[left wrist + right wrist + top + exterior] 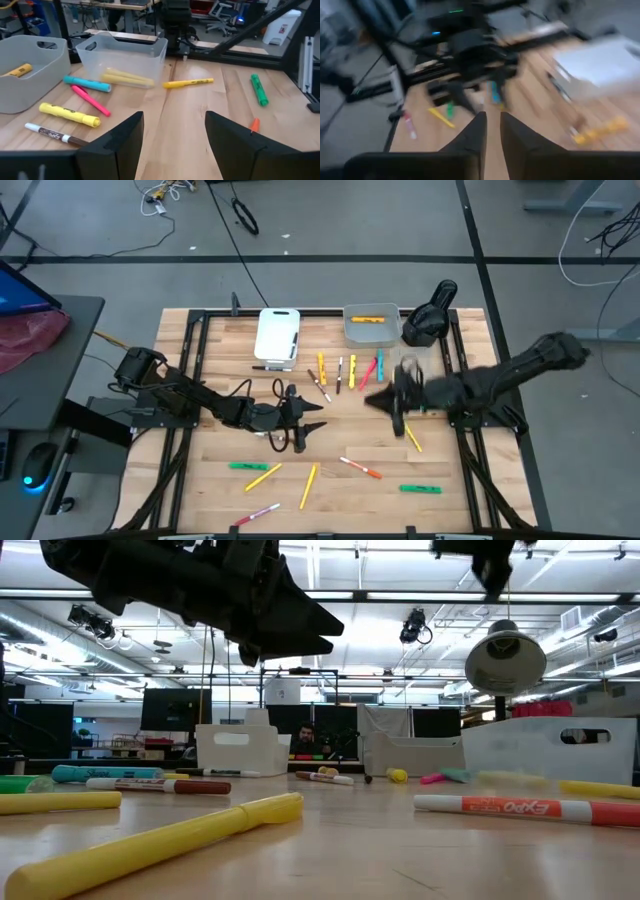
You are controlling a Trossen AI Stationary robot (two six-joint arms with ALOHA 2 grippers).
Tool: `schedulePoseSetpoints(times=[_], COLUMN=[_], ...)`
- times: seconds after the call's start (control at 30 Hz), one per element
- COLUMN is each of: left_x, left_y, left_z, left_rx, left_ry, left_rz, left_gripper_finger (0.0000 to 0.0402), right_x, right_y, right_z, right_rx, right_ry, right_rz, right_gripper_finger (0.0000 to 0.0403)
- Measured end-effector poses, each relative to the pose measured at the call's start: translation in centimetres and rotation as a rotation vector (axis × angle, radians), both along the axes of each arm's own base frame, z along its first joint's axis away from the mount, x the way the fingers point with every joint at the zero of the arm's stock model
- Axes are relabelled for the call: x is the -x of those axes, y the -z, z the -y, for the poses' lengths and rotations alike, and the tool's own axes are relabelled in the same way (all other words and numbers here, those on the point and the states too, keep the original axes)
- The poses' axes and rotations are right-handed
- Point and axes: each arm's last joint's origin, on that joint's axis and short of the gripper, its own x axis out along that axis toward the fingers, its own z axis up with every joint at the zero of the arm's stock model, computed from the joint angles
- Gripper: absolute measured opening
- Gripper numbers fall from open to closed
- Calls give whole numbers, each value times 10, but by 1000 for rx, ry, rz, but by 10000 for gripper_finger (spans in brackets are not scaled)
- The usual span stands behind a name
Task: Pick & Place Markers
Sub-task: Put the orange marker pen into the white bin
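Hovering just in front of the grey bin (371,326), the right gripper (402,402) is seen with its fingers nearly together and nothing visible between them; motion blur prevents a firm finding on contact. A yellow marker (412,440) lies on the table just past that gripper, on the side away from the bin, its long axis slanting away from the bin. The right arm is judged the nearer to it. One yellow highlighter (372,319) is noted inside the bin. The left gripper (314,428) is held open and empty, well apart from the bin, above the table's middle.
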Motion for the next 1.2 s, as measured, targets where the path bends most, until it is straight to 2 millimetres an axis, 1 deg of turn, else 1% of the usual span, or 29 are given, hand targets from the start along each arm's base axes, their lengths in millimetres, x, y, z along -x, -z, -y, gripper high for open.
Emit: schedulePoseSetpoints(times=[0.07,0.13,0.27,0.47,0.53,0.63,0.73,0.8,0.9,1.1,1.2], left_x=[0,0,0,0,0,0,0,1,2,4,5], left_y=[0,0,0,0,0,0,0,0,0,0,0], left_z=[0,0,0,-1,-1,-1,-1,1,6,14,17], left_rx=[-3,2,26,37,38,37,37,36,26,26,26], left_ry=[-12,-17,-24,-27,-27,-27,-27,-21,-5,22,31], left_rz=[1,2,7,8,7,7,7,6,3,2,2], left_gripper_finger=[220,220,220,220,220,220,220,220,220,220,220], right_x=[-5,-10,-21,-37,-43,-51,-53,-52,-49,-37,-26], right_y=[5,14,36,65,74,82,84,84,84,85,88], right_z=[-19,-33,-48,-58,-58,-53,-50,-52,-60,-81,-93], right_rx=[85,146,190,189,210,208,170,169,166,176,221], right_ry=[-59,-105,-149,-143,-138,-107,-77,-90,-146,-265,-298], right_rz=[16,-1,-65,-140,-160,-179,-188,-186,-191,-202,-228], right_gripper_finger=[51,47,43,43,43,43,54,70,109,217,259])
